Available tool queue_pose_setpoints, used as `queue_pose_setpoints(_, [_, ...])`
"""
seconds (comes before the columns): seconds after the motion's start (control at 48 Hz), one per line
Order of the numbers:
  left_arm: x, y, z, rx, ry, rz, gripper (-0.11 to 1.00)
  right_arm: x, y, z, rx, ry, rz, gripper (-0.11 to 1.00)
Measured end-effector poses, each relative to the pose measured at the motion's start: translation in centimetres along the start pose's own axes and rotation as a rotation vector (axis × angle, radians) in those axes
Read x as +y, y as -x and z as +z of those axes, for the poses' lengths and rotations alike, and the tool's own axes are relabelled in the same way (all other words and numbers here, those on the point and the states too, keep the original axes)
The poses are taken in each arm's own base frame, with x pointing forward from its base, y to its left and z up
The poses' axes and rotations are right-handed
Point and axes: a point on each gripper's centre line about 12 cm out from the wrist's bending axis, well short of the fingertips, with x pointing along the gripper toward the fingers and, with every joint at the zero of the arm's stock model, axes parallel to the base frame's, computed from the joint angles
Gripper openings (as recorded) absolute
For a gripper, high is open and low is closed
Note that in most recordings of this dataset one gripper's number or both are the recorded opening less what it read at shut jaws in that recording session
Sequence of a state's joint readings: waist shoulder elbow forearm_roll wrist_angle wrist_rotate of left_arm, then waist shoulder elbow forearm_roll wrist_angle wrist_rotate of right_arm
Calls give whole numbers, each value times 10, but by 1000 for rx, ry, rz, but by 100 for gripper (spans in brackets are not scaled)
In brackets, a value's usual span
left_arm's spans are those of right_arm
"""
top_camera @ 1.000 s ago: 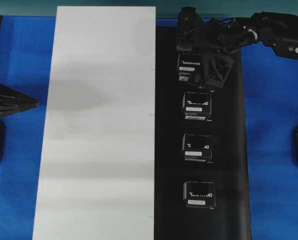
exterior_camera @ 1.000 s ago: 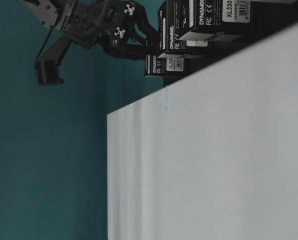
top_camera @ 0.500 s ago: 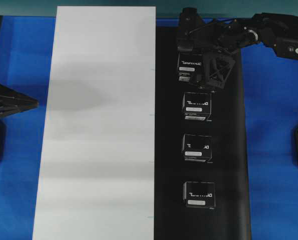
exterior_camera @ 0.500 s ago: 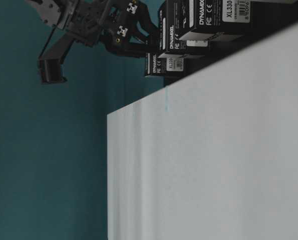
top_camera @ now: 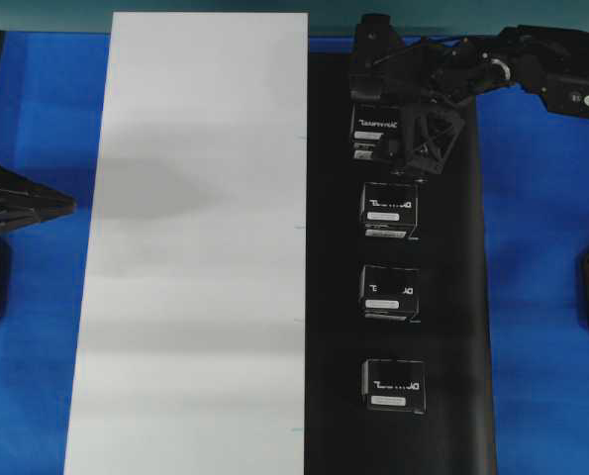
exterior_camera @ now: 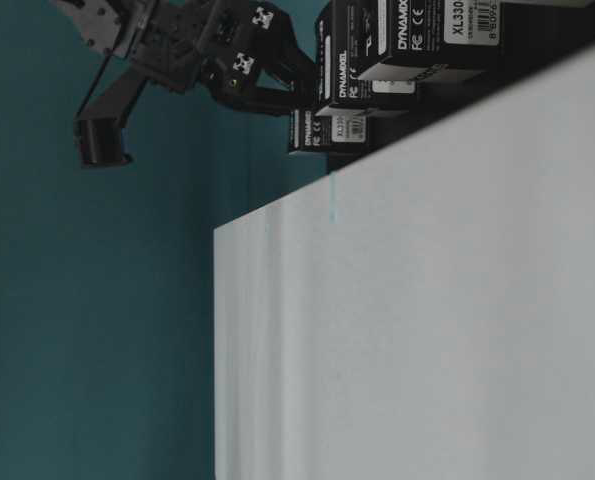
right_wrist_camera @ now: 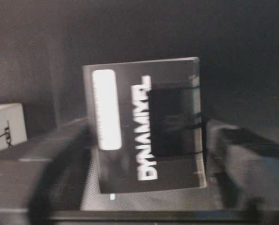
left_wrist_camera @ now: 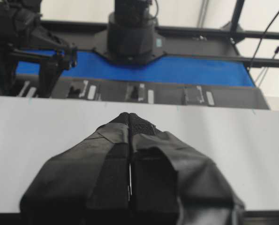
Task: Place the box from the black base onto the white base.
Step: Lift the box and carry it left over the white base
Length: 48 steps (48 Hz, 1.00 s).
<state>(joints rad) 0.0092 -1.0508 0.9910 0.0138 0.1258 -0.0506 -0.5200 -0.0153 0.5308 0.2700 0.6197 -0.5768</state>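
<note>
The right gripper [top_camera: 388, 148] sits low over the box [top_camera: 376, 132] at the far end of the row of four on the black base [top_camera: 452, 297], with one jaw on each side of the carton; in the right wrist view the box [right_wrist_camera: 146, 126] fills the gap between the two blurred fingers [right_wrist_camera: 50, 164], so the jaws stand partly open around it and whether they already press its walls cannot be told. The step in hand looks like the closing of the grasp. To do it well, the squeeze should land square on the two opposite side walls, centred along the carton's length, so it does not twist or skid on the matte sheet. The next box [top_camera: 389, 209] lies just beside the lower finger, so the lift wants to go straight up before any sideways travel toward the white base [top_camera: 195, 247]. The left gripper [left_wrist_camera: 130, 123] is held level with its jaws pressed together, holding nothing, above the blue table just short of the white sheet's edge.
</note>
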Motion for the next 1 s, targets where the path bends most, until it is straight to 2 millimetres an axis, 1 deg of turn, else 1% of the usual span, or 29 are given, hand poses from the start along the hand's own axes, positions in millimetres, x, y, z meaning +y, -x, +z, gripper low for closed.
queue_pose_setpoints(0.083, [0, 0, 1, -2, 0, 0, -7, 1, 2, -1, 5, -1, 4, 61])
queue_pose_setpoints(0.187, [0, 0, 0, 0, -2, 0, -7, 2, 7, 0, -3, -2, 3, 60])
queue_pose_setpoints(0.396, [0, 1, 1, -3, -2, 0, -7, -1, 34, 5, -64, -52, -23, 59])
queue_pose_setpoints(0.562, [0, 1, 1, -6, -2, 0, -7, 5, 55, 12, -71, -53, -5, 59])
queue_pose_setpoints(0.729, [0, 3, 3, -14, -1, 0, -7, 7, 77, 31, -77, -49, 17, 59])
queue_pose_setpoints(0.854, [0, 3, 3, -15, 0, -1, -7, 5, 93, 58, -111, -31, 20, 59])
queue_pose_setpoints(1.0, [0, 3, 3, -15, -1, 0, -7, 6, 98, 83, -100, -2, 46, 59])
